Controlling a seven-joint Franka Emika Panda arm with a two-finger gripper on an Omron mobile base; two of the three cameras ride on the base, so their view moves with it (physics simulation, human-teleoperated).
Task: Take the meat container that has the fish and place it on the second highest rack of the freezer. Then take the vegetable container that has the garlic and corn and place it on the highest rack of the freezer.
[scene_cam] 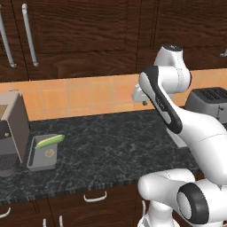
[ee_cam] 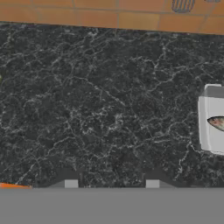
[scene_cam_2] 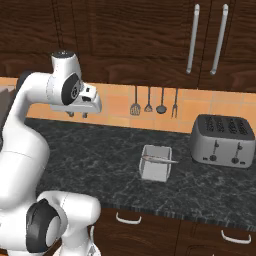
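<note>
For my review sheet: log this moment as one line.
gripper: open, empty, above counter | fish tray: on counter by toaster | vegetable container: on counter, untouched

Kitchen: toaster (scene_cam_2: 222, 140), dark counter (scene_cam: 115, 142)

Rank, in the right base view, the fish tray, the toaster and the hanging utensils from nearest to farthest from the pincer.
From the pincer:
1. Hanging utensils, on the tiled wall to its right.
2. Fish tray, on the counter, lower right.
3. Toaster, far right.
</note>
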